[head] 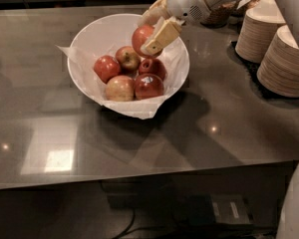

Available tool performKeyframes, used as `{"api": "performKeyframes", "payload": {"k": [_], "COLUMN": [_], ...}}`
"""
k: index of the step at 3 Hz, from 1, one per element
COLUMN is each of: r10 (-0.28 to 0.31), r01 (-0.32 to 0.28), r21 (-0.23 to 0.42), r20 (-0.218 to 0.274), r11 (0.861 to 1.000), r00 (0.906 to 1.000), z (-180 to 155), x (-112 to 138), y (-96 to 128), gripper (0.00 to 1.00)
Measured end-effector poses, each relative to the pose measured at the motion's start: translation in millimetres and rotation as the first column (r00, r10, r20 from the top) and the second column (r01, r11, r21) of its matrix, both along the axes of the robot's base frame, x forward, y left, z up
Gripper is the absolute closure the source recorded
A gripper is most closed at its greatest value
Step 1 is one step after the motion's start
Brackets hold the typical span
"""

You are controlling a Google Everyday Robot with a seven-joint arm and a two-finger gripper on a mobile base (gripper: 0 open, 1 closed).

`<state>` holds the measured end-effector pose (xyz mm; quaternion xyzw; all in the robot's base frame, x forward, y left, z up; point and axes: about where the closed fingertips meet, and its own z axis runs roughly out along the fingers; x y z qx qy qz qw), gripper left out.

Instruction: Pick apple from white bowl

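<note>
Camera view: looked down on a dark counter [214, 128].
Gripper [148, 34]: hung over the far right part of the bowl [97, 34], at the end of my arm [199, 1], which reached in from the upper right.
Fingers [162, 33]: pinched the apple [139, 36] from opposite sides, so the round fruit could not roll out.
Apple: red, held above the heap and near rim height; it looked clear of the rest.
Five apples [119, 87]: lay close together at the bottom, cushioned on the paper [139, 111] that lined the bowl.
Stacks [284, 59]: paper bowls, well apart to the right, outside my work.
Stage, as I judged it: grasp made, lift under way; carrying the apple past the rim was left.
Risk: a slip would have dropped the apple onto the heap.
</note>
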<state>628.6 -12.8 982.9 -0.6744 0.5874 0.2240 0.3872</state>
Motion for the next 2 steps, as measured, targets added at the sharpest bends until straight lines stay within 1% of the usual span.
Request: {"api": "performKeyframes", "payload": {"k": [1, 2], "r10": [0.006, 0.006], "r01": [-0.008, -0.008], "r21": [0.039, 0.039], "r20": [0.027, 0.027], "r11": [0.999, 0.999], "r00": [0.9996, 0.9996], "z": [21.6, 21.6], "x": [-0.3, -0.3], "y": [-6.1, -6.1], "gripper": [1.0, 1.0]}}
